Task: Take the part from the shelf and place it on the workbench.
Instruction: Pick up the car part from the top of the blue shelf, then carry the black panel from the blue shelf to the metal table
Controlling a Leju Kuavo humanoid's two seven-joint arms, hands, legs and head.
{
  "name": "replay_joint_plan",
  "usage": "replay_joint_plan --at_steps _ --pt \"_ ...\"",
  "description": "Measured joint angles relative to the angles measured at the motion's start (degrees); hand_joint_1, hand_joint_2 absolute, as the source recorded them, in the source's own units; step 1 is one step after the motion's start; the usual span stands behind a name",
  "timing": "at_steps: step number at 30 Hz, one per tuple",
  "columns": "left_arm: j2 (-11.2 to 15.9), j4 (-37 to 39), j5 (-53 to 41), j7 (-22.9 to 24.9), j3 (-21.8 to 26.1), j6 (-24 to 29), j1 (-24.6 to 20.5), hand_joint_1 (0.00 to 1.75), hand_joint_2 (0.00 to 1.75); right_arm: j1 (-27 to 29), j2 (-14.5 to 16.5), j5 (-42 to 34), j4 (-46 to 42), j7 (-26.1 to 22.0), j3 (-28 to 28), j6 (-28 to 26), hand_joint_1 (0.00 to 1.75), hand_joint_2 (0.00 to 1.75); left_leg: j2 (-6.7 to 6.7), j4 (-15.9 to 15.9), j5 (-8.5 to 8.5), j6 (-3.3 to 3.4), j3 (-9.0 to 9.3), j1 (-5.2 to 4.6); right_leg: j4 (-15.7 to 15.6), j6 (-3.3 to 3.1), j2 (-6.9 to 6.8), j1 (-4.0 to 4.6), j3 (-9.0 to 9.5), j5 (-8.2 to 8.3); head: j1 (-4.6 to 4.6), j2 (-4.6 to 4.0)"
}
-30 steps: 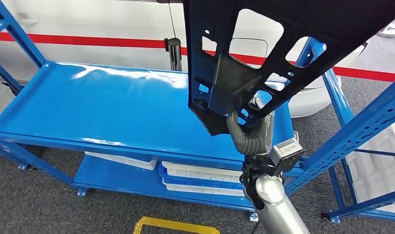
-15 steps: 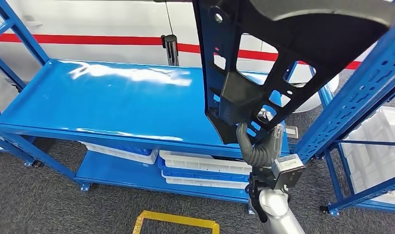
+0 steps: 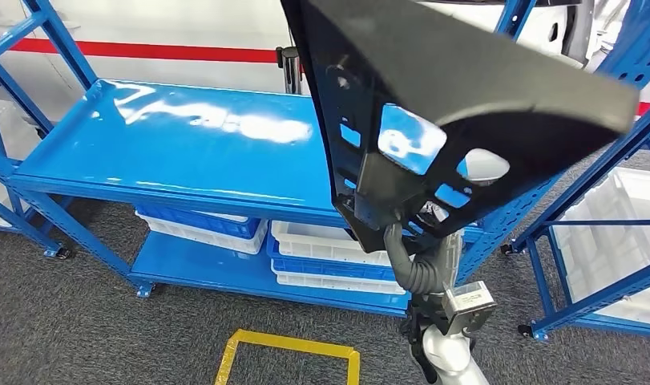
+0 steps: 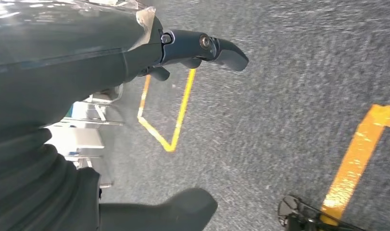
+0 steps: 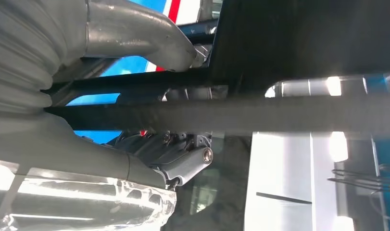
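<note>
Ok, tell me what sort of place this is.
Probably a factory or car-plant workshop. Blue steel racks hold stacked white and blue trays, yellow tape marks a square on grey carpet, and the right hand holds a black perforated panel up, like a vehicle part.

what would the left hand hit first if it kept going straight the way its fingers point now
Probably the grey carpet floor. The left hand hangs empty with its fingers aimed down near the yellow floor marking; nothing shows in between, though depth is hard to judge.

text: none readable | labels: none | numbers: none | signs: none
</note>
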Motion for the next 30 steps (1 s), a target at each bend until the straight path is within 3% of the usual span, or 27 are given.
replay_joint_plan --at_steps 3,4,6,8,10,11,13,14,15,18,19,20,21,23,24,27,30 --pt "-0.78 -0.01 0.41 0.00 0.04 -0.75 -0.64 0.00 1.75 -0.17 -0.04 -0.77 0.05 1.43 -0.28 1.23 1.75 1.75 0.37 -0.05 2.01 0.90 -2.44 -0.23 9.51 -1.10 0.04 -0.04 -2.82 -7.34 0.46 0.00" --pt "-1.15 0.00 0.16 0.00 0.03 -0.91 -0.66 0.00 1.75 -0.27 -0.12 -1.09 0.13 1.89 -0.38 1.83 1.75 1.75 0.45 -0.02 2.69 0.95 -3.35 -0.30 12.50 -0.95 0.04 -0.04 -3.09 -8.42 0.51 0.00" --pt "-2.17 0.03 -0.52 0.00 -0.09 -1.07 -0.56 0.00 1.75 -0.20 -0.36 -1.47 0.23 2.51 -0.54 2.97 1.75 1.75 0.56 0.06 4.06 0.84 -5.16 -0.35 13.96 0.21 0.04 -0.04 -1.40 -7.13 0.57 0.00" --pt "-3.26 0.11 -1.36 0.00 -0.36 -1.06 -0.25 0.00 1.75 0.62 -0.56 -0.78 -0.26 2.86 -0.74 3.73 1.75 1.75 0.46 0.18 5.29 0.49 -6.61 -0.42 7.96 0.97 0.06 -0.02 4.00 -4.86 0.61 0.00" --pt "-4.15 0.23 -2.16 0.00 -0.83 -1.16 0.21 0.00 1.75 1.99 -0.68 1.10 -1.60 3.08 -0.93 3.86 1.75 1.75 0.32 0.51 6.32 0.00 -7.56 -0.67 -0.76 0.66 0.12 0.29 10.02 -5.26 0.61 0.00" --pt "-4.44 0.28 -2.41 0.00 -1.09 -1.31 0.41 0.00 1.75 2.80 -0.72 2.19 -2.45 3.16 -1.05 3.77 1.75 1.75 0.29 0.65 6.84 -0.21 -7.89 -0.79 -3.51 0.41 0.17 0.46 11.55 -5.91 0.57 0.00" --pt "-4.82 0.37 -2.47 0.00 -1.38 -1.64 0.62 0.00 1.75 4.62 -0.70 3.80 -3.98 3.43 -1.55 4.06 1.75 1.75 0.15 0.87 7.72 -0.60 -8.37 -0.78 -4.82 -0.18 0.17 0.33 11.54 -6.22 0.47 0.00" --pt "-4.91 0.40 -2.33 -0.04 -1.41 -1.69 0.68 0.00 1.75 5.42 -0.53 4.20 -4.45 3.57 -1.87 4.67 1.75 1.75 0.02 1.28 7.19 -0.87 -8.66 -0.66 -4.64 -0.63 0.07 0.07 11.07 -5.88 0.41 0.00" --pt "-4.99 0.44 -2.13 -0.07 -1.42 -1.62 0.72 0.00 1.75 6.01 -0.26 4.51 -4.74 3.65 -2.18 5.48 1.75 1.75 -0.10 2.43 5.58 -1.19 -9.07 -0.50 -4.56 -1.29 -0.05 -0.18 10.62 -5.42 0.34 0.00" --pt "-5.03 0.47 -1.72 -0.07 -1.40 -0.92 0.59 0.00 1.75 6.36 1.00 5.66 -5.18 3.27 -2.68 8.11 1.75 1.75 -0.28 11.63 -3.01 -2.11 -11.17 -0.11 -4.47 -2.79 -0.23 -0.14 8.86 -3.57 -0.06 0.00" --pt "-5.00 0.46 -1.66 -0.04 -1.39 -0.72 0.45 0.00 1.75 6.30 1.36 6.09 -5.31 3.23 -2.72 8.64 1.75 1.75 -0.29 15.06 -4.52 -2.31 -11.67 -0.03 -4.37 -2.90 -0.23 -0.01 8.15 -2.92 -0.13 0.00" --pt "-4.90 0.45 -1.54 -0.04 -1.37 -0.76 0.26 0.00 1.75 6.24 1.66 6.56 -5.38 3.41 -2.74 8.85 1.75 1.75 -0.29 17.26 -4.53 -2.43 -11.63 0.03 -4.21 -2.86 -0.23 0.08 7.38 -2.33 -0.12 0.00" --pt "-4.75 0.43 -1.35 -0.04 -1.30 -0.98 0.07 0.00 1.75 6.21 1.92 7.08 -5.41 3.67 -2.76 8.91 1.75 1.75 -0.28 17.68 -3.34 -2.47 -10.77 0.09 -3.98 -2.74 -0.24 0.12 6.48 -1.83 -0.14 0.00" --pt "-4.42 0.37 -0.92 -0.04 -1.11 -1.54 -0.24 0.00 1.75 6.19 2.27 8.00 -5.43 4.20 -2.80 8.77 1.75 1.75 -0.26 14.34 -0.21 -2.38 -7.35 0.24 -3.44 -2.47 -0.23 0.13 5.05 -1.15 -0.16 0.00" --pt "-4.25 0.32 -0.80 -0.04 -1.03 -1.73 -0.39 0.00 1.75 6.21 2.37 8.28 -5.44 4.31 -2.81 8.69 1.75 1.75 -0.26 11.03 0.44 -2.30 -4.90 0.32 -3.17 -2.33 -0.22 0.14 4.57 -0.92 -0.17 0.00" --pt "-3.86 0.22 -0.74 -0.08 -0.92 -2.08 -0.94 0.00 1.75 6.24 2.58 8.70 -5.59 4.34 -2.90 8.57 1.75 1.75 -0.32 2.16 -1.05 -1.80 0.69 0.03 -2.64 -1.51 -0.31 0.48 3.58 -0.08 -0.13 0.00" --pt "-3.64 0.21 -0.70 -0.15 -0.81 -2.18 -1.24 0.00 1.75 6.26 2.78 8.84 -5.74 4.34 -2.97 8.48 1.75 1.75 -0.15 0.36 -0.93 -0.52 0.47 -0.21 -2.29 -0.42 -0.37 0.64 2.49 0.76 -0.12 0.00"
